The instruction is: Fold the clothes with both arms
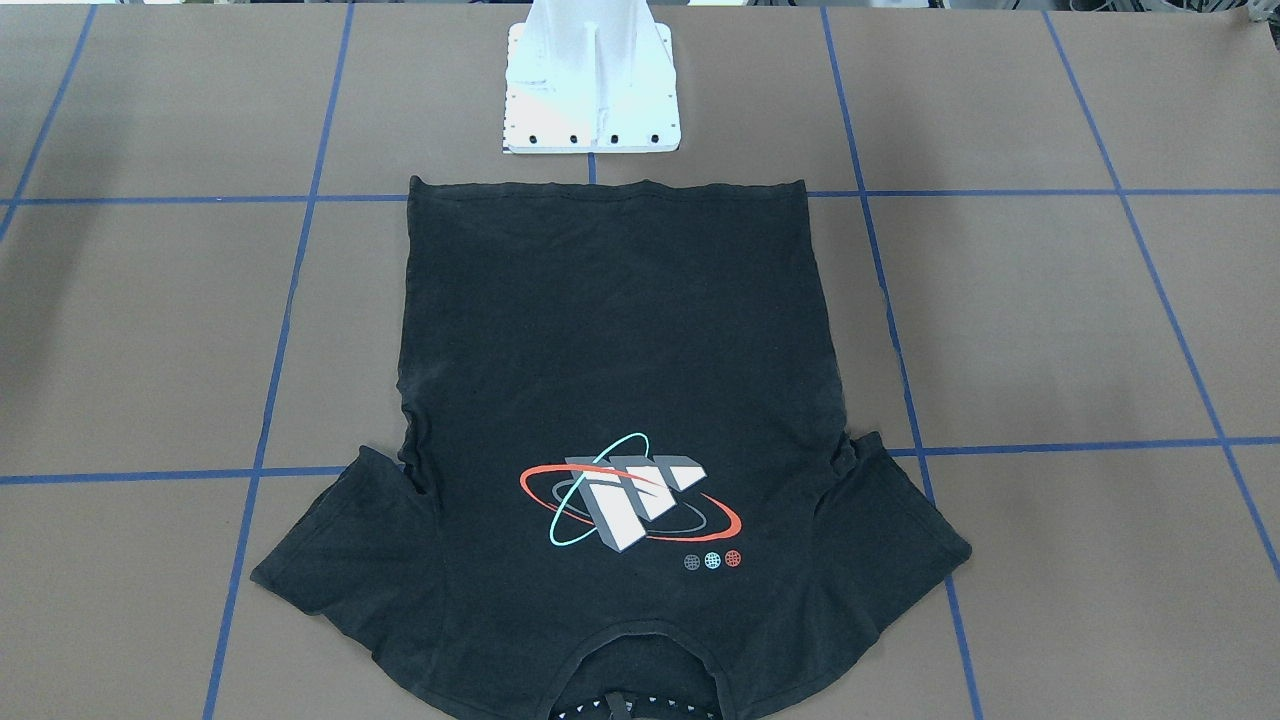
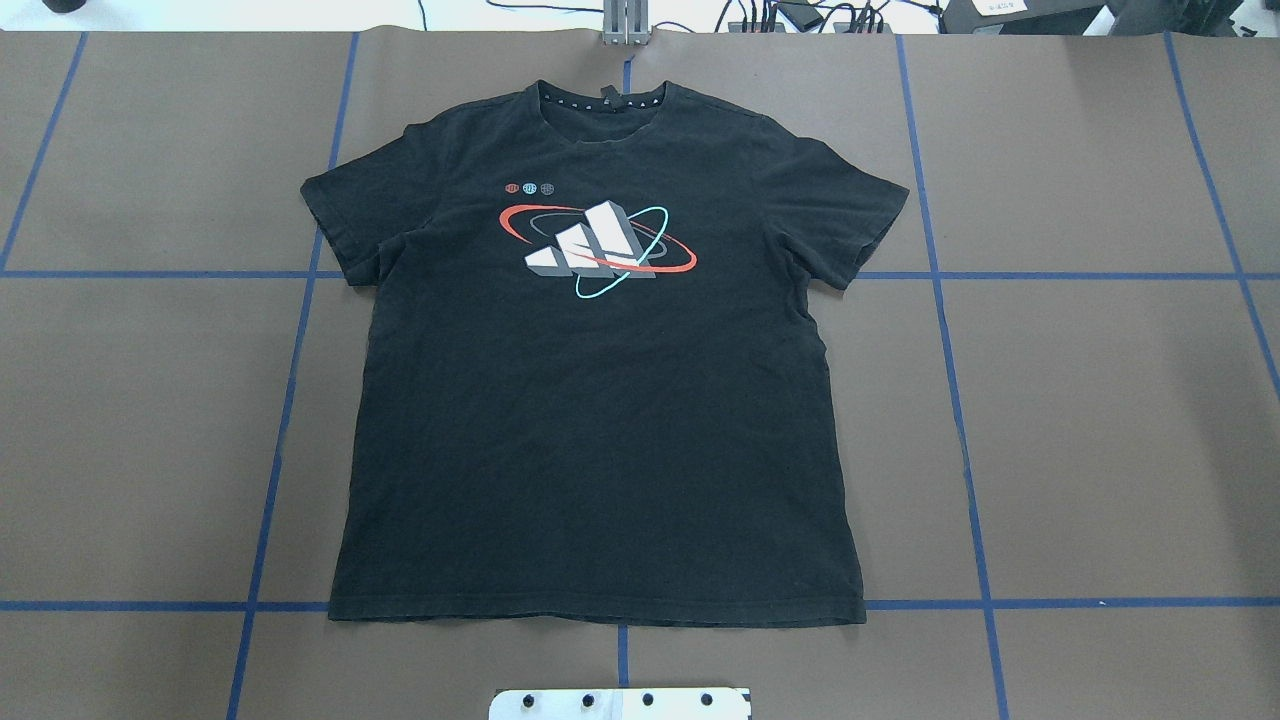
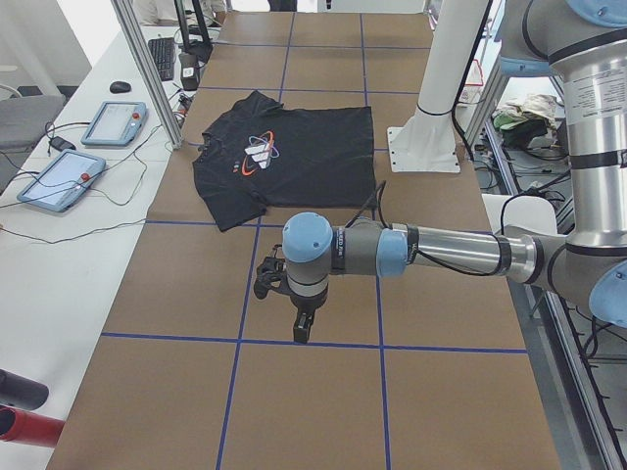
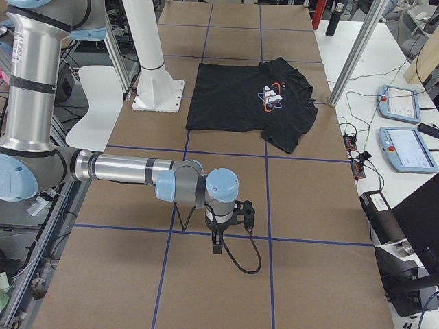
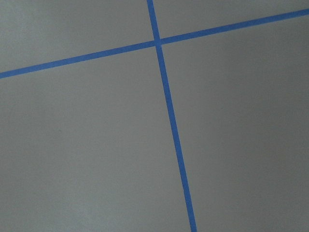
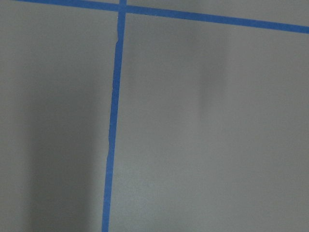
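Observation:
The black T-shirt (image 2: pixel 600 420) lies flat and spread out on the brown table, logo (image 2: pixel 597 250) up, collar away from the robot's base. It also shows in the front-facing view (image 1: pixel 620 350), the left view (image 3: pixel 304 147) and the right view (image 4: pixel 233 103). My left gripper (image 3: pixel 302 328) hangs over bare table, far from the shirt, towards the table's left end. My right gripper (image 4: pixel 217 245) hangs over bare table towards the right end. Neither touches the shirt. I cannot tell whether either is open or shut. Both wrist views show only brown table.
Blue tape lines (image 2: pixel 940 300) mark a grid on the table. The white mounting base (image 1: pixel 592 90) stands just behind the shirt's hem. Tablets (image 3: pixel 113 122) and cables lie on the white side bench beyond the collar.

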Tool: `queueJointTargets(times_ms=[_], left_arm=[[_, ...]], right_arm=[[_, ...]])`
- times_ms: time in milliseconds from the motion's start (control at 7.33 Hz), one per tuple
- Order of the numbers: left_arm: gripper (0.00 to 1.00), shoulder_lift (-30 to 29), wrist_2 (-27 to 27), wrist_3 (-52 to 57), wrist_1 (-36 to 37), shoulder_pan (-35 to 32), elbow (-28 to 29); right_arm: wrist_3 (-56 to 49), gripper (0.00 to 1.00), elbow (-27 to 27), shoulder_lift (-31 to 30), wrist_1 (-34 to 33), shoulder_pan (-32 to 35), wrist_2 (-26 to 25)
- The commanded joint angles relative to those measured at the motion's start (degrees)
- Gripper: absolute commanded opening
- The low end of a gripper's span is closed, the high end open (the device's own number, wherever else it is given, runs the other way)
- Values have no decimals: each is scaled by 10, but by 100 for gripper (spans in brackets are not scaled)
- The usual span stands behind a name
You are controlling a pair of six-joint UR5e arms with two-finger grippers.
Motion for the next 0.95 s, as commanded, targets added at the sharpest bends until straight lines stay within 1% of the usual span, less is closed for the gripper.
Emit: queueJointTargets(times_ms=[0, 273, 545, 818], left_arm=[[100, 2, -3, 17, -12, -1, -10], [100, 0, 3, 19, -17, -1, -15], [100, 0, 4, 19, -21, -1, -28], [100, -11, -6, 12, -56, -1, -36]], right_arm=[[0, 100, 0, 0, 0, 0, 0], [0, 100, 7, 1, 1, 0, 3], [0, 100, 27, 1, 1, 0, 4], [7, 100, 53, 15, 2, 0, 2]])
